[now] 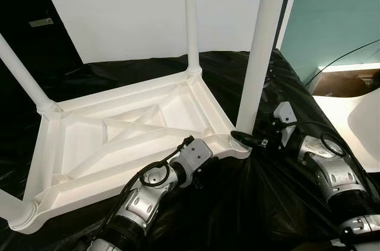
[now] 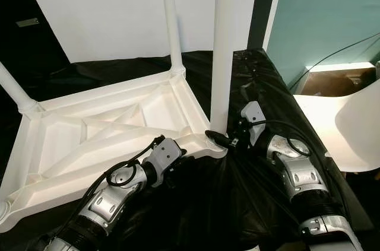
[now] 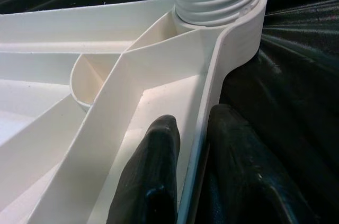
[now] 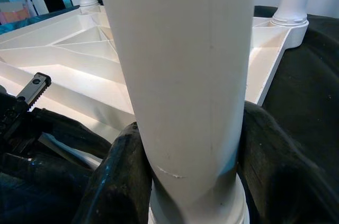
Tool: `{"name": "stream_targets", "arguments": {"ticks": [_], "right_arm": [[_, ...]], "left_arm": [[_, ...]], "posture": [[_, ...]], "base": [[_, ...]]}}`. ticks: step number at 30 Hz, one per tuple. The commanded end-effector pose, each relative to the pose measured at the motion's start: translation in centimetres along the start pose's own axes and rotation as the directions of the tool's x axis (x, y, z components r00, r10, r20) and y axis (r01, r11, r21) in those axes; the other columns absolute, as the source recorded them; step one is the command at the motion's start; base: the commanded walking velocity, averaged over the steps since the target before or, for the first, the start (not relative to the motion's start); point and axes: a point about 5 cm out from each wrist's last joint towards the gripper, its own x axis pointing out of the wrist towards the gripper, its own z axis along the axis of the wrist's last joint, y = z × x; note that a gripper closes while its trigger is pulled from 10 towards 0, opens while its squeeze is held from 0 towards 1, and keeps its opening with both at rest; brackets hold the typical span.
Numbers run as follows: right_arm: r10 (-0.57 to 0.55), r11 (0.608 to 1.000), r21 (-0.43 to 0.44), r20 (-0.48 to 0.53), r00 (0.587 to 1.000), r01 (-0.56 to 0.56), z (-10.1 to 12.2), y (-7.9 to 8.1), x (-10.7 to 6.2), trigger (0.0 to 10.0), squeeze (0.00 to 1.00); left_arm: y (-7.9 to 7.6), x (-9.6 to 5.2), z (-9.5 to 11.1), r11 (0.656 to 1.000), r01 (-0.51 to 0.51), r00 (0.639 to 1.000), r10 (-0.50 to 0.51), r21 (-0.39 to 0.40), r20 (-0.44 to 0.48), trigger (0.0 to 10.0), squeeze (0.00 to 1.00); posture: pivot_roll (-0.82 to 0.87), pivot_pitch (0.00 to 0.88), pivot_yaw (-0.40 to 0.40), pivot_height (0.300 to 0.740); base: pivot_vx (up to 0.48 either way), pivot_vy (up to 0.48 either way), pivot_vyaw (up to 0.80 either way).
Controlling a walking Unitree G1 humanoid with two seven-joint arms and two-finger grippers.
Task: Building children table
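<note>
A white plastic children's table (image 1: 89,144) lies upside down on a black sheet (image 1: 255,203). Legs stand up from its corners: a far one (image 1: 190,19), a left one (image 1: 21,76) and a near-right one (image 1: 261,49). My left gripper (image 3: 193,128) is shut on the table's rim wall (image 3: 212,97) just beside the near-right corner socket, one finger inside the rim and one outside. My right gripper (image 1: 240,139) is shut on the near-right leg (image 4: 180,65) close to its base, its black fingers (image 4: 119,181) wrapped around both sides.
A white board (image 1: 148,8) leans at the back, with a teal wall (image 1: 338,8) to its right. A brown cardboard box (image 1: 344,82) and a curved white piece (image 1: 362,126) sit at the right edge of the sheet. A thin cable (image 1: 344,58) hangs there.
</note>
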Motion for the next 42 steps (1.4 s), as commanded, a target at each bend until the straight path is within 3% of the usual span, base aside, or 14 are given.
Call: {"name": "stream_targets", "arguments": {"ticks": [1,7,10,11,15,23,24,25,26,27,30,31,32,42], "right_arm": [[0.011,0.998,0.058,-0.056,0.998,-0.008,-1.7,1.1,-0.1,0.0,0.0],[-0.18,0.98,0.093,0.013,0.984,0.178,-1.9,2.3,1.0,0.0,0.0],[-0.571,0.819,0.117,0.067,0.818,0.562,-2.3,4.2,0.6,0.0,0.0],[-0.571,0.819,0.117,0.067,0.818,0.562,-2.3,4.2,0.6,0.0,0.0],[-0.725,0.686,0.127,0.034,0.688,0.716,-2.7,3.4,-0.6,0.0,0.0],[-0.726,0.687,0.098,0.052,0.686,0.72,-2.1,3.5,-0.2,0.0,0.0],[-0.709,0.704,0.091,0.052,0.703,0.704,-2.1,3.9,0.1,5.2,0.0],[-0.709,0.704,0.091,0.052,0.703,0.704,-2.1,3.9,0.1,5.2,0.0],[-0.667,0.745,0.088,0.076,0.742,0.661,-1.8,4.3,0.6,10.0,0.0],[-0.602,0.798,0.092,0.099,0.792,0.595,-1.5,4.7,1.1,10.0,1.0],[-0.54,0.842,0.081,0.114,0.834,0.534,-1.2,4.6,1.3,10.0,1.0],[-0.479,0.878,0.071,0.124,0.869,0.474,-0.9,4.0,1.2,10.0,0.18],[-0.42,0.907,0.069,0.123,0.899,0.415,-0.8,3.3,1.1,10.0,0.0],[-0.19,0.982,0.003,0.066,0.98,0.19,0.1,0.6,0.0,10.0,0.0]], "left_arm": [[-2.0,-0.8,-5.4,0.993,0.069,0.971,-0.089,-0.096,-0.221,10.0,0.0],[-1.9,-0.9,-5.4,0.993,0.071,0.97,-0.09,-0.092,-0.224,10.0,0.0],[-1.9,-1.0,-5.5,0.993,0.069,0.97,-0.088,-0.093,-0.226,10.0,0.0],[-1.9,-1.0,-5.5,0.993,0.069,0.97,-0.088,-0.093,-0.226,10.0,0.0],[-1.8,-1.2,-5.6,0.993,0.067,0.969,-0.087,-0.093,-0.23,10.0,0.0],[-2.0,-1.2,-5.8,0.993,0.074,0.968,-0.094,-0.092,-0.234,10.0,0.0],[-2.0,-1.2,-5.7,0.993,0.075,0.968,-0.094,-0.092,-0.233,10.0,0.0],[-2.0,-1.2,-5.7,0.993,0.075,0.968,-0.094,-0.092,-0.233,10.0,0.0],[-2.0,-1.1,-5.7,0.993,0.075,0.968,-0.095,-0.092,-0.23,10.0,0.0],[-2.1,-1.0,-5.6,0.993,0.076,0.969,-0.096,-0.093,-0.228,10.0,0.0],[-2.2,-0.9,-5.6,0.993,0.077,0.969,-0.097,-0.095,-0.227,10.0,0.0],[-2.2,-0.9,-5.6,0.992,0.078,0.969,-0.098,-0.096,-0.226,10.0,0.0],[-2.2,-0.9,-5.7,0.992,0.078,0.969,-0.098,-0.097,-0.226,10.0,0.0],[-2.3,-0.8,-5.7,0.992,0.076,0.969,-0.097,-0.099,-0.226,10.0,0.0]], "posture": [[-0.06,0.0,0.022,0.74],[-0.05,0.0,0.022,0.74],[-0.03,0.0,0.02,0.74],[-0.03,0.0,0.02,0.74],[-0.04,0.0,0.022,0.74],[-0.04,0.0,0.022,0.74],[-0.04,0.0,0.022,0.74],[-0.04,0.0,0.022,0.74],[-0.05,0.0,0.021,0.74],[-0.05,0.0,0.021,0.74],[-0.05,0.0,0.022,0.74],[-0.05,0.0,0.021,0.74],[-0.06,0.0,0.022,0.74],[-0.06,0.0,0.021,0.74]], "base": [[0.0,0.0,0.0],[0.0,0.0,0.0],[0.0,0.0,0.0],[0.0,0.0,0.0],[0.0,0.0,0.0],[0.0,0.0,0.0],[0.0,0.0,0.0],[0.0,0.0,0.0],[0.0,0.0,0.0],[0.0,0.0,0.0],[0.0,0.0,0.0],[0.0,0.0,0.0],[0.0,0.0,0.0],[0.0,0.0,0.0]]}}
